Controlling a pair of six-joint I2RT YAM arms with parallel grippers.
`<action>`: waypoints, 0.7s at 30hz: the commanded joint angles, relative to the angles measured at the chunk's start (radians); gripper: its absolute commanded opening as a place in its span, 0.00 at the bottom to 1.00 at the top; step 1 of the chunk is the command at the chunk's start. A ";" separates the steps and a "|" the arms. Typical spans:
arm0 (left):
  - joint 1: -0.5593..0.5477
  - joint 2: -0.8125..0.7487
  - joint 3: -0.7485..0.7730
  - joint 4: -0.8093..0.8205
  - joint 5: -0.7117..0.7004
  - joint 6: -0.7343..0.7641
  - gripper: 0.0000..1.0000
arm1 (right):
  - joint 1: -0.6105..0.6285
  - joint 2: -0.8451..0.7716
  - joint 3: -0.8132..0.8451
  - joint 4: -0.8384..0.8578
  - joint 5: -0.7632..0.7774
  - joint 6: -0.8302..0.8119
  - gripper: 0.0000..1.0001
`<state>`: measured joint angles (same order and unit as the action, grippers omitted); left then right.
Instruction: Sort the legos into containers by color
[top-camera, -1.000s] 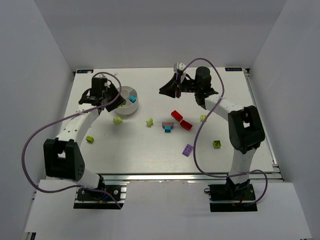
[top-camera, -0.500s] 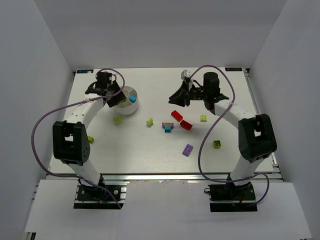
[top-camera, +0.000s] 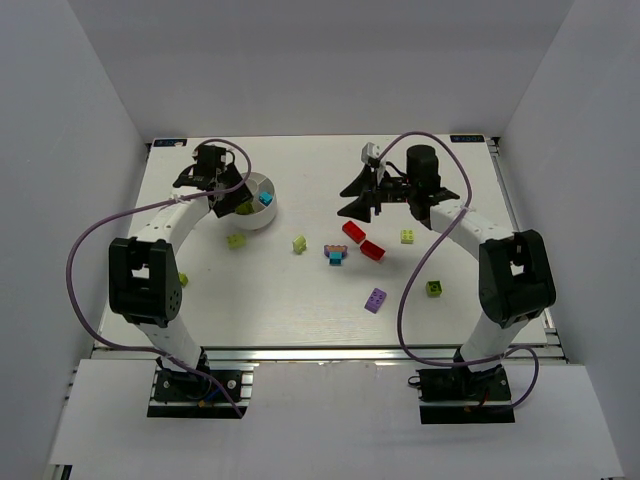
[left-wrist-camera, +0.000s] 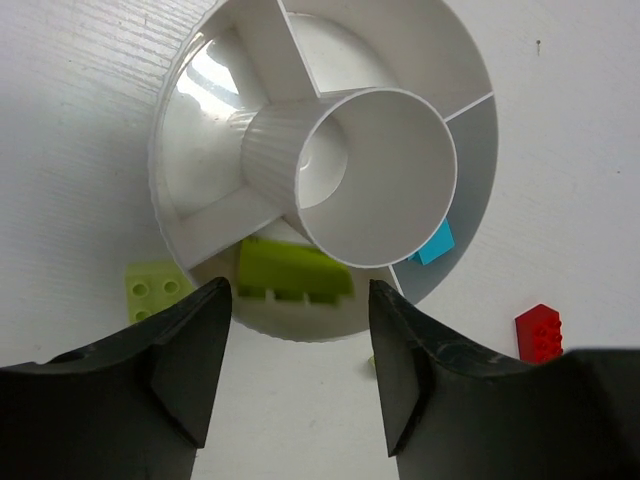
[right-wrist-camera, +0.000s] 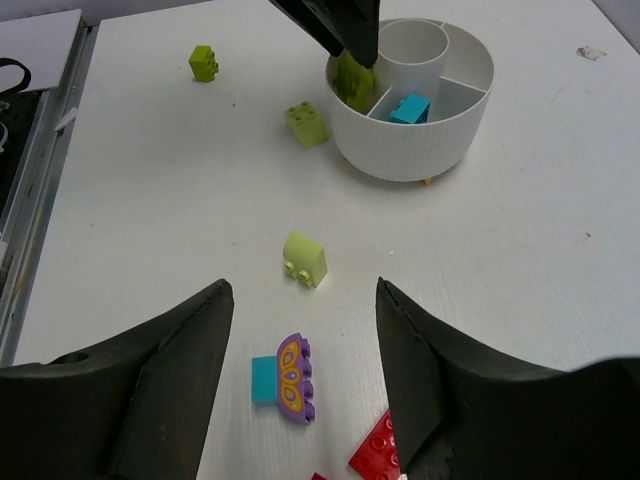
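l jaws apart over lime lego (left-wrist-camera: 290, 272)

I could read no words, labels or numbers in any view. One purple brick (right-wrist-camera: 293, 377) bore only an orange and yellow pattern.

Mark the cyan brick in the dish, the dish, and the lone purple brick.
cyan brick (right-wrist-camera: 410, 108): right wrist view, top face.
dish (right-wrist-camera: 400, 152): right wrist view, ribbed outer wall.
lone purple brick (top-camera: 376, 300): top view, studded top.
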<state>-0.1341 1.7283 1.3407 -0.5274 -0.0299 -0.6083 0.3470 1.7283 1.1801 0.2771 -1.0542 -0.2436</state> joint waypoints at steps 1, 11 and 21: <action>-0.006 -0.030 0.023 -0.013 -0.021 0.010 0.68 | -0.002 -0.052 -0.004 -0.012 -0.007 -0.020 0.65; -0.006 -0.073 0.026 -0.019 -0.037 0.015 0.69 | -0.003 -0.078 -0.019 -0.024 -0.001 -0.039 0.74; -0.001 -0.438 -0.187 -0.161 -0.182 -0.031 0.30 | -0.002 -0.062 0.049 -0.390 -0.043 -0.305 0.89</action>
<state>-0.1349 1.4204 1.2385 -0.5991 -0.1360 -0.5961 0.3470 1.6714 1.1587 0.1238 -1.0527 -0.3927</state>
